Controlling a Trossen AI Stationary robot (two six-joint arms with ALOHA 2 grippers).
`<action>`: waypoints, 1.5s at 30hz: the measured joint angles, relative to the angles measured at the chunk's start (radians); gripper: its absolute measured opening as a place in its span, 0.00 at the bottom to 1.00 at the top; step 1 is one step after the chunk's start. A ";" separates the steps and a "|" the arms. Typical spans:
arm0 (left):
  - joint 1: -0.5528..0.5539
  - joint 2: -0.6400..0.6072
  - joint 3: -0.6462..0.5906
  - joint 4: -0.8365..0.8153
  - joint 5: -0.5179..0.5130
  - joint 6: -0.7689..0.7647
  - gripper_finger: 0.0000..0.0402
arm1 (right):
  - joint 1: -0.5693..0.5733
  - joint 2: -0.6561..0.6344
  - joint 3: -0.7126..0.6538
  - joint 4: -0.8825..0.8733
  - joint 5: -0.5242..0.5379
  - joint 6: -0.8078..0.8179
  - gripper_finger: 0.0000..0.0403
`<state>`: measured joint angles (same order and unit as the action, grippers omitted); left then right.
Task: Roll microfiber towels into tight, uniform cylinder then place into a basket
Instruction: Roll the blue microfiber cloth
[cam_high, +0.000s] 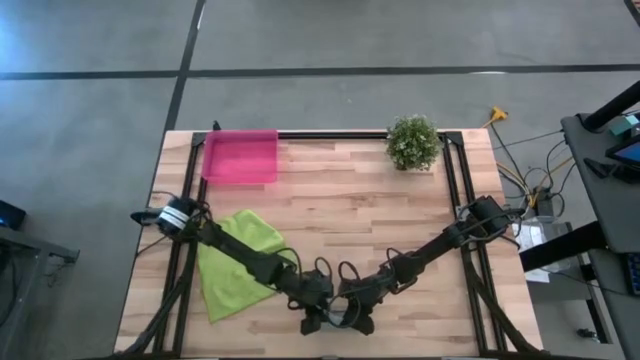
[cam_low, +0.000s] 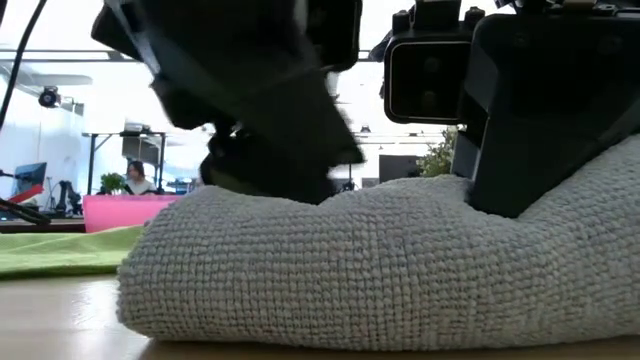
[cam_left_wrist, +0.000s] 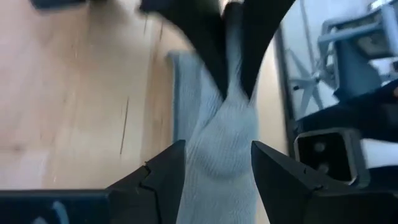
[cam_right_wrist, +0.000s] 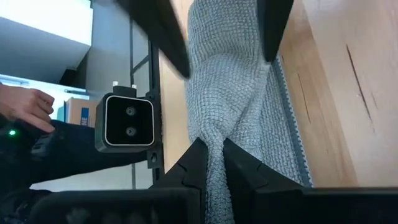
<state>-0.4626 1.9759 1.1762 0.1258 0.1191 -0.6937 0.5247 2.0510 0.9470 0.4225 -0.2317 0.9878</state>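
Both dark grippers meet at the table's near edge over the grey knitted microfiber towel (cam_low: 380, 265), bunched into a thick roll. The right gripper (cam_right_wrist: 213, 163) has its fingers pinched tight on a fold of that grey cloth. The left gripper (cam_left_wrist: 217, 165) straddles the roll, jaws partly apart with the cloth between them; whether they squeeze it is hard to tell. The lime green microfiber towel (cam_high: 235, 262) lies flat beside the left arm, and the translucent pink plastic tray (cam_high: 240, 156) sits well beyond both grippers.
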 joint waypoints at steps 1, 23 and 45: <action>-0.001 0.001 0.001 -0.022 0.003 0.000 0.41 | 0.000 0.000 0.000 0.000 0.000 0.000 0.07; -0.054 0.088 0.037 -0.043 -0.027 0.101 0.42 | 0.002 0.000 0.000 0.007 0.024 0.005 0.07; -0.094 0.270 0.164 -0.041 0.013 -0.090 0.05 | 0.003 -0.034 -0.004 -0.007 0.076 -0.073 0.08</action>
<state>-0.5564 2.2463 1.3402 0.0847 0.1317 -0.7840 0.5282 2.0174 0.9428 0.4160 -0.1562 0.9145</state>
